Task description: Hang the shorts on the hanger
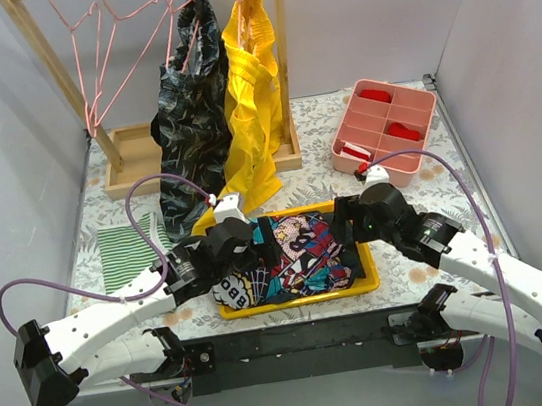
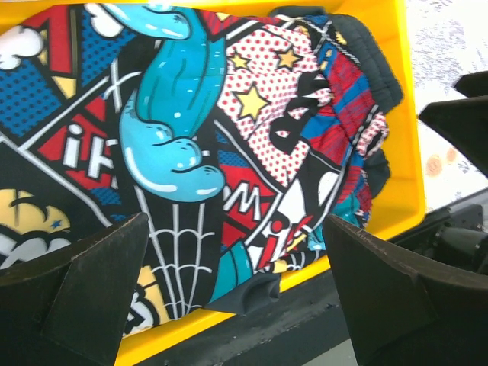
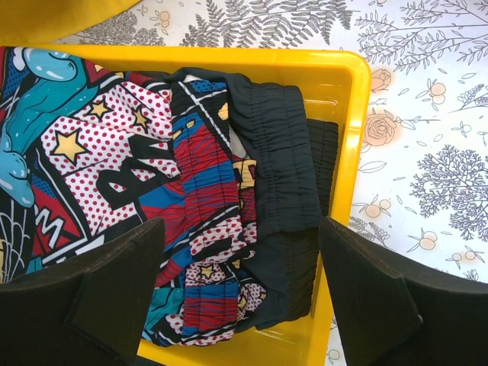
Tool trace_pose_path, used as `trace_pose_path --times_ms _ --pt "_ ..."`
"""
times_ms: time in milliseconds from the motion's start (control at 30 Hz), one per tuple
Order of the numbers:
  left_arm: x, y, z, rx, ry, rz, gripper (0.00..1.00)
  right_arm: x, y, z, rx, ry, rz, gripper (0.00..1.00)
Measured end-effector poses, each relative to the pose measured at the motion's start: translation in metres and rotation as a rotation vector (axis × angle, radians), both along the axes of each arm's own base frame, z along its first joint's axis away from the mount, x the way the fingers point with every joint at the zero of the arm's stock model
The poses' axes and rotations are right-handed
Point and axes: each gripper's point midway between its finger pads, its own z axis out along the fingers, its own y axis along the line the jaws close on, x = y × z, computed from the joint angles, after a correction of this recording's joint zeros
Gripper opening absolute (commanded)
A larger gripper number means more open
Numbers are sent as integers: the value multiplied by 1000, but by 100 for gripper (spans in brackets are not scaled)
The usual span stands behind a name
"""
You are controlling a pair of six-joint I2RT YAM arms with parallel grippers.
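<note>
top view, shorts: bunched in the yellow tray at the near edge of the counter, comic print facing up.
top view, hanger: thin pink wire, one of several hooked on the wooden rack at the far left, well apart from the tray.
top view, rack clothes: black-grey garment and yellow garment hang side by side.
top view, left gripper: over the left half of the tray.
top view, right gripper: over the right half of the tray.
left wrist view, left gripper: released, jaws spread wide, the shorts showing between them; contact cannot be told.
left wrist view, tray: its yellow wall runs beside the cloth.
right wrist view, right gripper: released, jaws wide apart above the shorts.
right wrist view, black waistband: gathered, lying against the tray wall, with the flowered counter beyond.
</note>
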Motion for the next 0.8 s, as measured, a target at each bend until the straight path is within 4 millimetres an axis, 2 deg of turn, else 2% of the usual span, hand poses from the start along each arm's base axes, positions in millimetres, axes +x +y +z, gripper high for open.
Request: trace_pose_path --times_ms 167,400,433,667,733,800 --pt "-3 -8 2 -24 2 -38 98 -1 1 -7 -18 22 7 84" --pt "-8 -19 -4 -25 27 -101 98 -2 6 -34 -73 106 33 79" --pt "-8 -21 -5 -25 29 -106 98 -2 8 -35 -74 111 39 76" --pt "-9 -30 -17 0 49 -155 98 -5 30 -47 -54 145 107 74" --pt "-9 -32 -20 6 51 -165 98 -8 34 -55 -56 167 127 70" --pt "-9 -34 -21 6 51 -171 98 -11 36 -60 -54 185 136 57"
